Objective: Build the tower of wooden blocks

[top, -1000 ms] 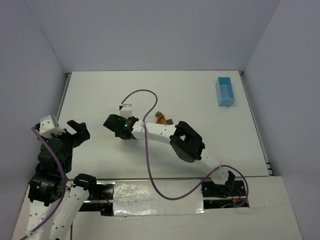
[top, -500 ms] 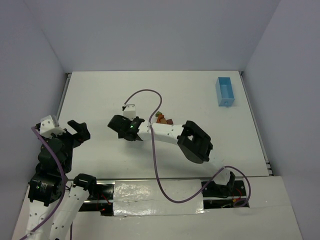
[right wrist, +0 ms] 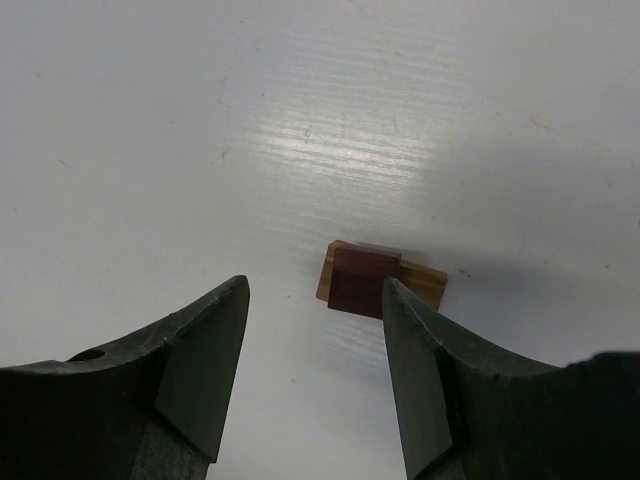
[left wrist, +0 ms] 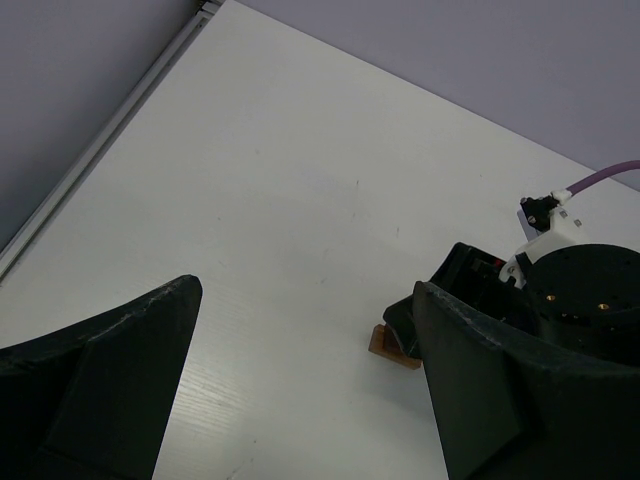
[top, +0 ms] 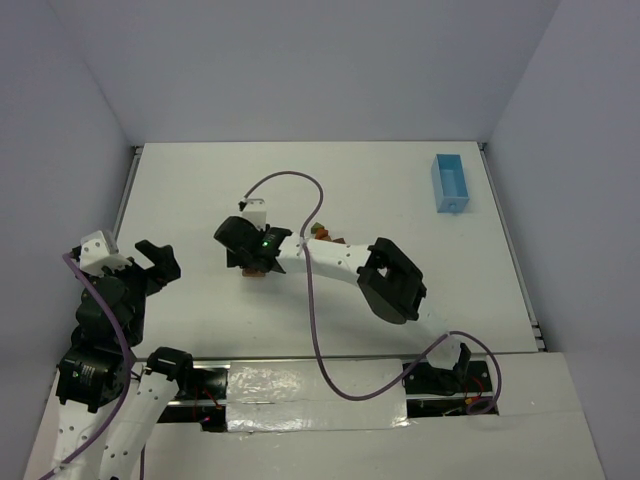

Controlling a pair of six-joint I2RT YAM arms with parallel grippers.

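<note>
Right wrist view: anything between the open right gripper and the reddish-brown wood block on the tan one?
Nothing visible. The reddish-brown wood block, lying on the tan wood block, shows between the fingers of the open right gripper; only bare white table surrounds them.

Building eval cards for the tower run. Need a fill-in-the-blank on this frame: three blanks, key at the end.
1. The right gripper hangs over the tower with its jaws ____.
2. The tower's top block is reddish; its bottom block is ____.
3. In the top view, the light-blue tray lies near the far ____ corner of the table.

Missing words: open; tan; right.
</note>
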